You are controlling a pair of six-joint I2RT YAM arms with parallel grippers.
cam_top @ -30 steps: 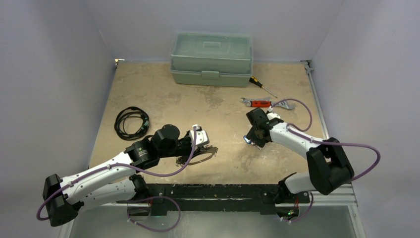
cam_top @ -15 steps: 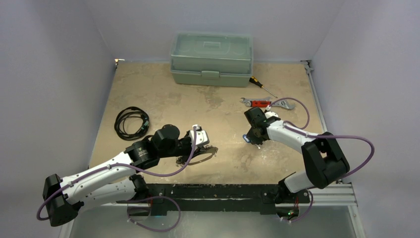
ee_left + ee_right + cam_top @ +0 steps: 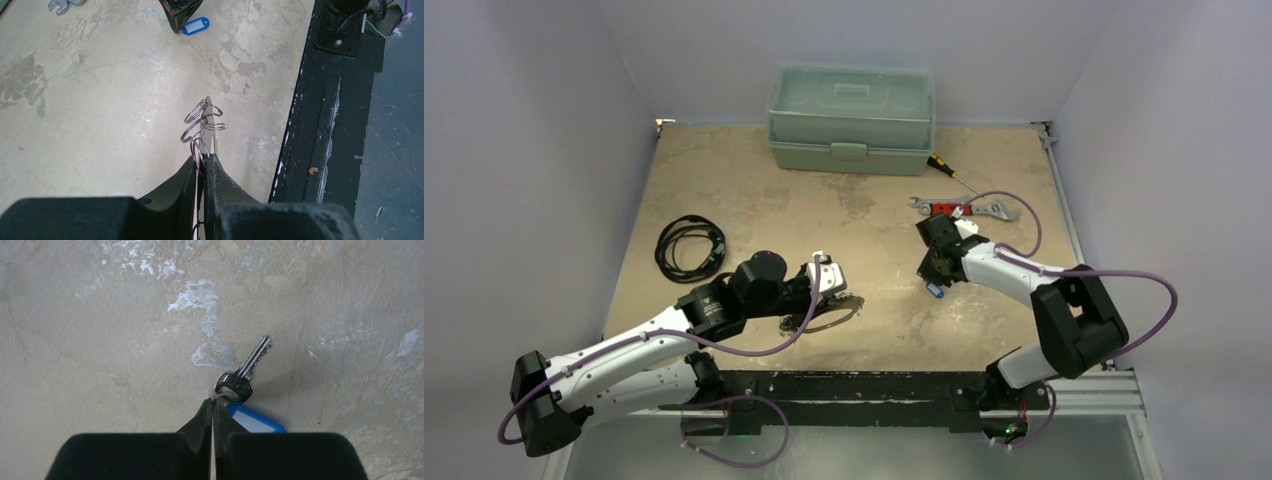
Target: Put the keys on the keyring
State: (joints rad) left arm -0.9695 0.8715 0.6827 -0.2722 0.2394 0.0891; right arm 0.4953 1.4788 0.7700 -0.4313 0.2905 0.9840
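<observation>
The keyring point(image 3: 200, 127), a thin silver wire loop strung with several small rings, sticks out from my left gripper point(image 3: 204, 159), which is shut on it well above the table near the front edge. From above, the left gripper point(image 3: 821, 308) and keyring point(image 3: 842, 311) sit left of centre. A silver key point(image 3: 243, 374) with a blue tag point(image 3: 256, 422) lies just ahead of my right gripper point(image 3: 213, 402). That gripper is shut, its tips pinching the small ring at the key's head. In the top view the right gripper point(image 3: 936, 277) is at mid-table, the blue tag point(image 3: 935, 290) just below it.
A green toolbox point(image 3: 851, 118) stands at the back. A screwdriver point(image 3: 952, 173) and a red-handled wrench point(image 3: 959, 208) lie behind the right arm. A coiled black cable point(image 3: 689, 246) lies at the left. A black rail point(image 3: 864, 385) runs along the near edge.
The right gripper's jaws have closed onto the key's small ring and the gripper has shifted slightly back. The left arm and keyring have not moved.
</observation>
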